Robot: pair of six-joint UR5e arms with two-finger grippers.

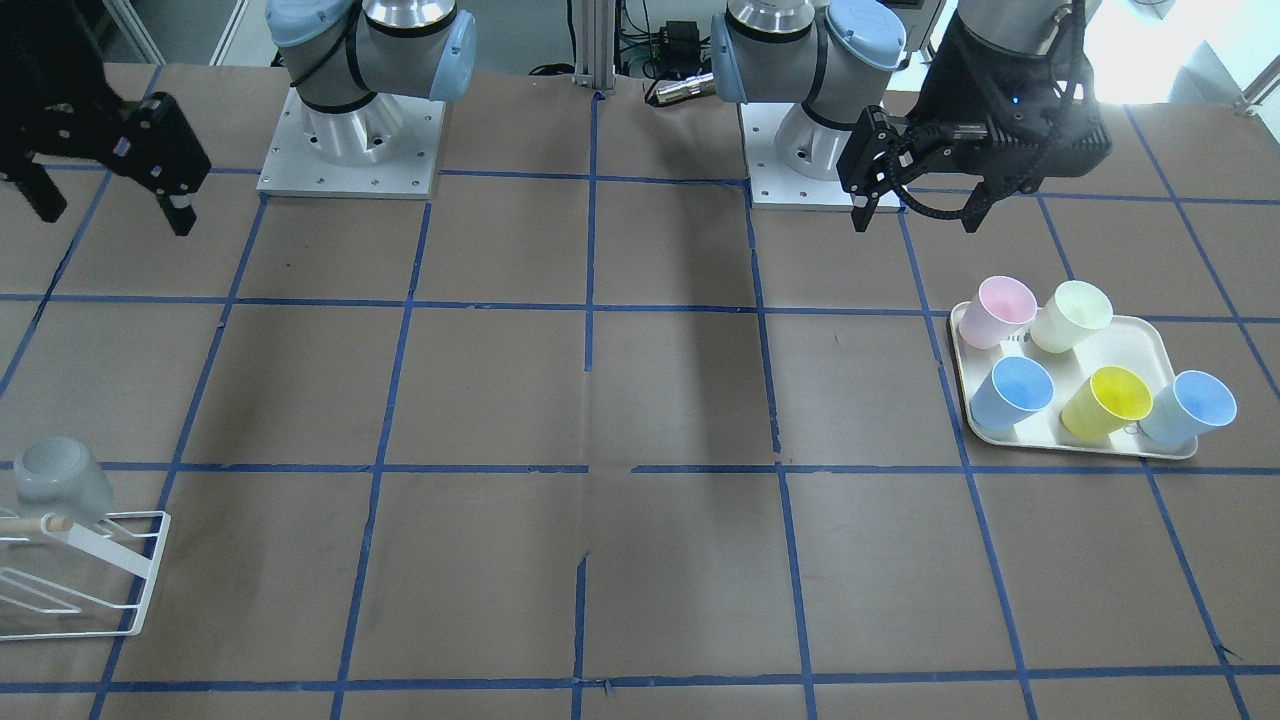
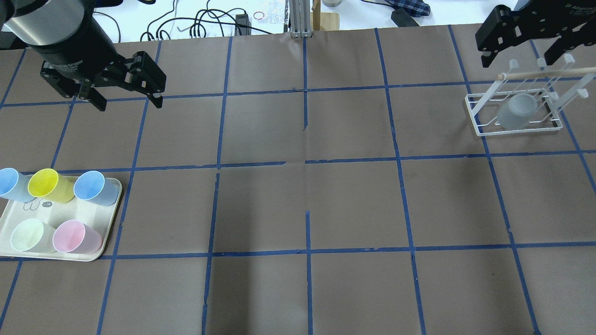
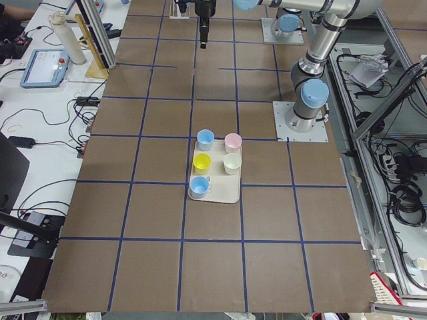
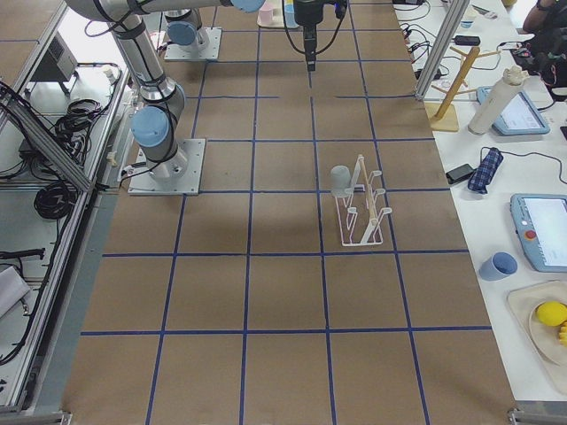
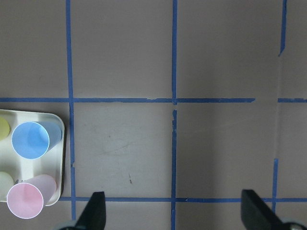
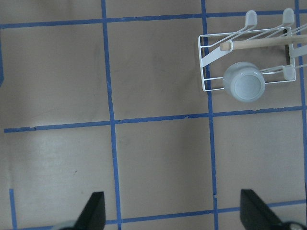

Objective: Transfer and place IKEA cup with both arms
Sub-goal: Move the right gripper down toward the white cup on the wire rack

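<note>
Right pincer [image 6: 173,211] hangs near IKEA cup [image 6: 245,85], inverted on rack [image 6: 256,43].

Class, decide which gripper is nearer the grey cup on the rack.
Right. The right gripper hovers close by the cup, jaws open; the left gripper hangs far off at the opposite end.

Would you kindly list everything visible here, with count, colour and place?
IKEA cup: 1, pale grey, upside down on the rack
rack: 1, white wire with wooden rod, robot's right side
tray: 1, cream, robot's left side
light-blue cups: 2, on tray
yellow cup: 1, on tray
pink cup: 1, on tray
pale green cup: 1, on tray
table: 1, brown, blue tape grid
left gripper: 1, black, open, near the tray
right gripper: 1, black, open, near the rack
</note>
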